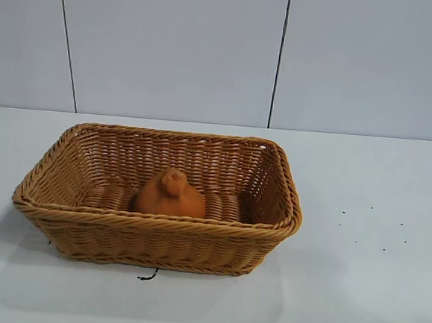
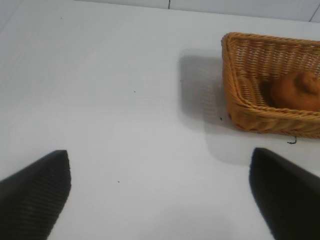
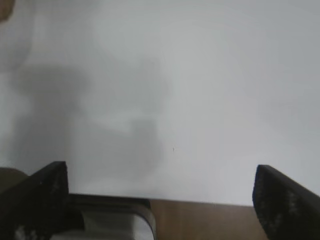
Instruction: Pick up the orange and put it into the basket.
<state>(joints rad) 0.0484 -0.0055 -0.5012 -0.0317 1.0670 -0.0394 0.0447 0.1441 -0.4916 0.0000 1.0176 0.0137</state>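
Resting inside the basket (image 1: 67, 153), near its front wall, the orange (image 1: 171, 195) lies well apart from both the left gripper (image 2: 160, 192) and right gripper (image 3: 160, 195), each spread wide and empty.

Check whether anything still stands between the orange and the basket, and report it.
Nothing visible does. The orange already sits inside the basket, on its floor near the middle. Both grippers are open and empty: the left gripper hangs over bare table beside the basket, and the right gripper over bare table.
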